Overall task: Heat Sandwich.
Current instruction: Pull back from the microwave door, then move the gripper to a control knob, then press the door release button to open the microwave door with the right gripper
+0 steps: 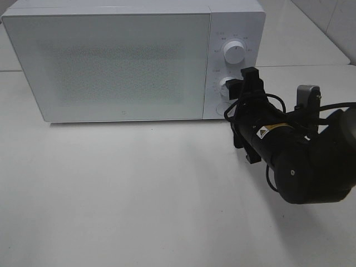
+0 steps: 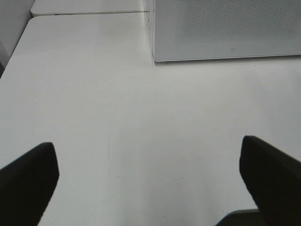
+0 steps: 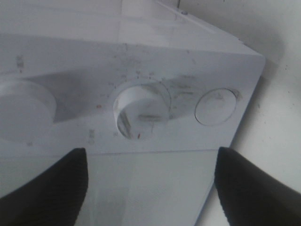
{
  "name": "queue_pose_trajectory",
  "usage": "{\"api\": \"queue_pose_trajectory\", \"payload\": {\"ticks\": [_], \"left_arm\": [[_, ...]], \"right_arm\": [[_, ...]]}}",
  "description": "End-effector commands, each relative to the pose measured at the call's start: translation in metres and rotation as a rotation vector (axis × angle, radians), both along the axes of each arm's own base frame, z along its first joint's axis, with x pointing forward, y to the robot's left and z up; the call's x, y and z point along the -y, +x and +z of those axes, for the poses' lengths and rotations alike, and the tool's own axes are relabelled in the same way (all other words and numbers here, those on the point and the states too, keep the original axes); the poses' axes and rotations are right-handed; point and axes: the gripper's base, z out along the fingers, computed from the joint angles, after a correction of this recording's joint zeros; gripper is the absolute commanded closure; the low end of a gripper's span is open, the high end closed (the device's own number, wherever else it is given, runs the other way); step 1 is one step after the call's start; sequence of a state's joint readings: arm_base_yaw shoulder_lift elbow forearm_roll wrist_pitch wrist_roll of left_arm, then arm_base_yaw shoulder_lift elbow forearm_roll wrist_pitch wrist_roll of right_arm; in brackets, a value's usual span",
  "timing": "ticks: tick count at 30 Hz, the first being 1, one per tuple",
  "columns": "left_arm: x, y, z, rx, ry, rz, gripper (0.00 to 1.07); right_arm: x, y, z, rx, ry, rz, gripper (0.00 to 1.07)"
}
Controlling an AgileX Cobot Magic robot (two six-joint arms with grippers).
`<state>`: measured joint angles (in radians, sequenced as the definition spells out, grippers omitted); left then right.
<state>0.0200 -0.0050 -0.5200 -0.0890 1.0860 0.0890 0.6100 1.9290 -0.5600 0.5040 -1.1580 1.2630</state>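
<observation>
so the left gripper hangs over the bare white surface, jaws spread wide with nothing in them, and a corner of the microwave is up ahead. The microwave sits at the back of the surface with its door shut. Its control panel has an upper dial, a lower dial and a round button. The right gripper is right up at the lower dial, jaws wide and lined up either side of it, can't tell if they're touching
</observation>
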Motion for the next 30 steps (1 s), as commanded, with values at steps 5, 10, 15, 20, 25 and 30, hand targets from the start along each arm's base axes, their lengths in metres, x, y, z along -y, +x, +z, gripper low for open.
{"api": "queue_pose_trajectory", "payload": {"ticks": [5,10,15,20,25,30], "left_arm": [[0.0,-0.002,0.0,0.023,-0.002,-0.001,0.09],[0.0,-0.002,0.0,0.023,-0.002,-0.001,0.09],[0.0,-0.002,0.0,0.023,-0.002,-0.001,0.09],[0.0,-0.002,0.0,0.023,-0.002,-0.001,0.09],[0.0,-0.002,0.0,0.023,-0.002,-0.001,0.09],[0.0,-0.002,0.0,0.023,-0.002,-0.001,0.09]], "right_arm": [[-0.003,-0.019,0.013,-0.043,-0.202,0.213,0.35],[-0.005,-0.026,0.024,-0.066,-0.365,0.335,0.35],[-0.004,-0.034,0.033,-0.092,-0.572,0.46,0.35],[-0.005,-0.041,0.043,-0.092,-0.802,0.623,0.35],[-0.007,-0.046,0.05,-0.08,-1.0,0.796,0.35],[-0.007,-0.053,0.058,-0.065,-1.124,0.935,0.35]]}}
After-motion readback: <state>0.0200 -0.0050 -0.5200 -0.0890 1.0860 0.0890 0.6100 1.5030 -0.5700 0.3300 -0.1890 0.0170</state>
